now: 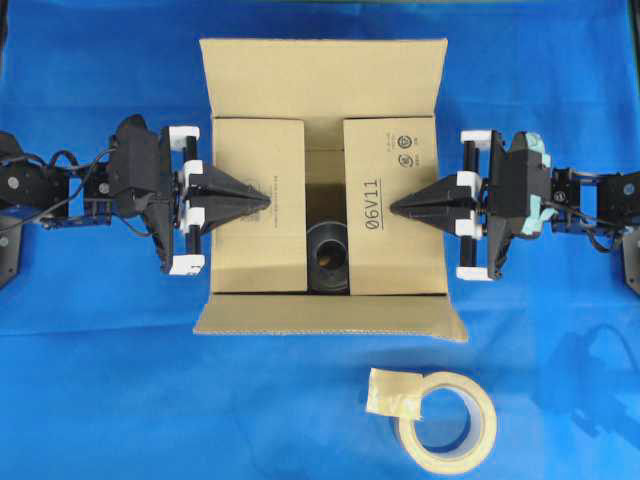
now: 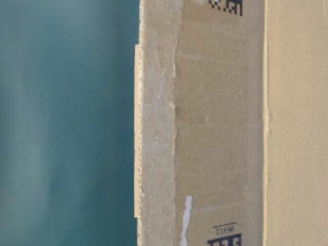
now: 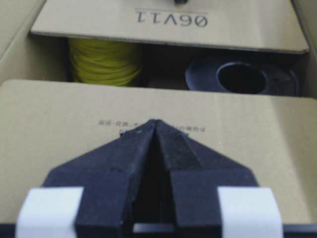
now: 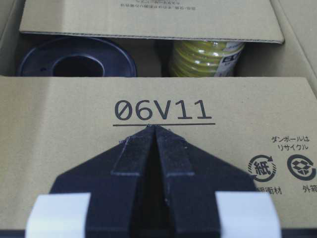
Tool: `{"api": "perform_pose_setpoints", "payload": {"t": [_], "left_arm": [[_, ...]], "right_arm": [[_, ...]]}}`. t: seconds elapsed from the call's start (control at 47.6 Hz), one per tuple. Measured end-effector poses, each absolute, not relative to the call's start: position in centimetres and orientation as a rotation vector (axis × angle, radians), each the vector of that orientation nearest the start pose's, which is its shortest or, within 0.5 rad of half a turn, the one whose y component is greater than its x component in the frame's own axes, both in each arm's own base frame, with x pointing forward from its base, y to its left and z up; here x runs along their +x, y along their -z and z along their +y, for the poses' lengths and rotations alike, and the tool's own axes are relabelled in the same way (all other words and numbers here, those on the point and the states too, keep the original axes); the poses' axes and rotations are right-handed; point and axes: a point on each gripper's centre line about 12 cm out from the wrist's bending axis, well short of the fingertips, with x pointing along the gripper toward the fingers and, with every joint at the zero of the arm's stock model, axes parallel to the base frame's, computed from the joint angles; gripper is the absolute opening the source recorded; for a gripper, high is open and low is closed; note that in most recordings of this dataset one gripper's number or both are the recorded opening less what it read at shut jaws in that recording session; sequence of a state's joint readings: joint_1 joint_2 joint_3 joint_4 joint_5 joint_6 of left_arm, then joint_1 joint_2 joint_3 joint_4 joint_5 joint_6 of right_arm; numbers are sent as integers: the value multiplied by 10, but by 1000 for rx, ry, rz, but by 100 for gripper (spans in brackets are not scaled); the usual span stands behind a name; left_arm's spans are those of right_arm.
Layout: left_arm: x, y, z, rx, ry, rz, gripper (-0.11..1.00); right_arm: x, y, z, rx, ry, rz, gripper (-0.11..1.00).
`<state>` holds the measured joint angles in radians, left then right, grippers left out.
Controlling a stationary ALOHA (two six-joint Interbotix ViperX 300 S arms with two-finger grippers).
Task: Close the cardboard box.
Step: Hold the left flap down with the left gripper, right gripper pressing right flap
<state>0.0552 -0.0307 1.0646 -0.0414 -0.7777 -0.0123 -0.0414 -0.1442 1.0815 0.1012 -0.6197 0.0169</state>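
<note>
Left gripper [image 1: 262, 199], black fingers pinched to a point and holding nothing, rests tip-down on the left short flap of the large brown corrugated cardboard box [image 1: 250, 100]; right gripper [image 1: 397, 208], likewise pinched shut and empty, presses the opposite flap printed "06V11". Overhead: box sits mid-way on the blue cloth-covered table [image 1: 100, 380], both short flaps folded in nearly flat, a gap between them showing a black round spool [image 1: 327, 258] inside; the two long flaps, far and near, splay outward. Beige tape roll [image 1: 448, 423] lies on the cloth beyond the box's near flap, well apart. Table-level view: only box wall and a raw flap edge up close, with bits of black code print; no gripper visible. Left wrist view: closed fingertips meet on the flap surface; past its edge a yellow wound coil [image 3: 104, 60] beside the black spool inside the box. Right wrist view: fingertips touch just below the "06V11" print; same contents beyond. Judgement: short flaps look done; next step is the long flaps. Doing it well likely means lifting one gripper off, catching a long flap from outside its edge, and sweeping inward while the other keeps the short flaps down.
</note>
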Motion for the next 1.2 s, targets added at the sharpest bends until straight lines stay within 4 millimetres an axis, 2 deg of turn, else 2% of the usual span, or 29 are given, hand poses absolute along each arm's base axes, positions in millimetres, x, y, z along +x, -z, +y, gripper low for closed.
{"api": "perform_pose_setpoints", "payload": {"t": [0.21, 0.399, 0.735, 0.903, 1.071, 1.197], "left_arm": [[323, -144, 21, -46, -88, 243, 0], [338, -155, 26, -19, -96, 202, 0], [376, -165, 68, 69, -188, 214, 0], [388, -169, 89, 82, -231, 211, 0], [397, -171, 102, 84, -257, 199, 0], [404, -169, 105, 87, -259, 200, 0]], "right_arm": [[305, -154, -19, 95, 114, 312, 0], [309, -155, -20, 96, 115, 309, 0], [315, -155, -20, 98, 116, 306, 0], [316, -155, -20, 97, 114, 306, 0], [316, -155, -19, 97, 112, 306, 0], [316, -156, -19, 98, 113, 304, 0]]}}
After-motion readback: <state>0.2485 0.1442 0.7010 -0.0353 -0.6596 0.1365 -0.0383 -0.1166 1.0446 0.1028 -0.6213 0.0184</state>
